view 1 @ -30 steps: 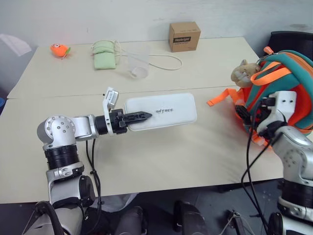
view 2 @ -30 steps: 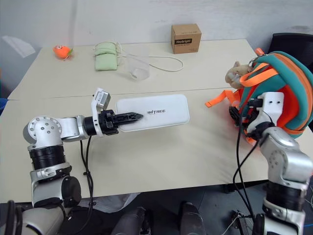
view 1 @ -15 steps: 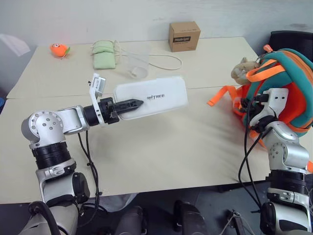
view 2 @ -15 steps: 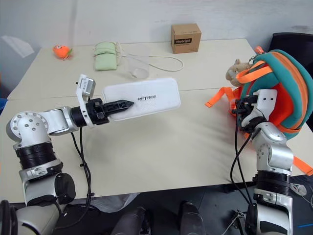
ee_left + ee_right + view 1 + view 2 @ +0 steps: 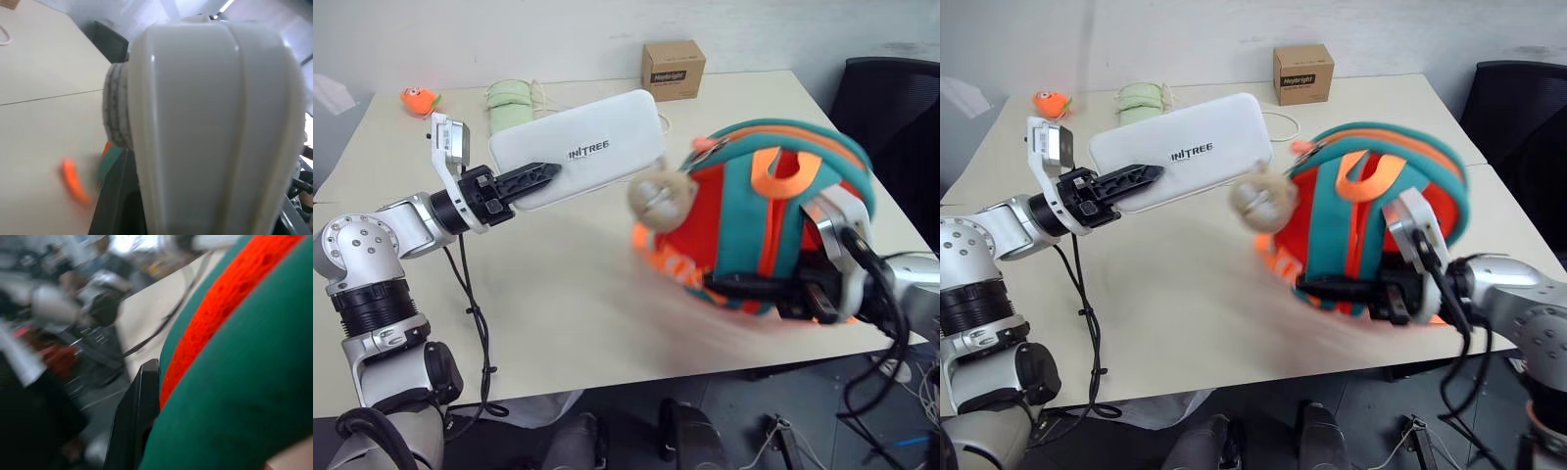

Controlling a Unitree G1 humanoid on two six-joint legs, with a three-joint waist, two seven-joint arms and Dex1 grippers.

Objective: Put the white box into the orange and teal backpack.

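1. Above the counter [image 5: 558, 313], our left hand [image 5: 540, 176] pinches the white box [image 5: 582, 157] by one end, aloft.
2. Our right hand [image 5: 1317, 287] is clamped on the orange and teal backpack [image 5: 1371, 235], mid-counter.
3. We should steady the backpack, find its opening, then feed the box in end-first.

office: beige table [image 5: 558, 294], black chair [image 5: 886, 108]

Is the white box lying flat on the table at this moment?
No, the white box is held up above the table, gripped at one end by the left gripper.
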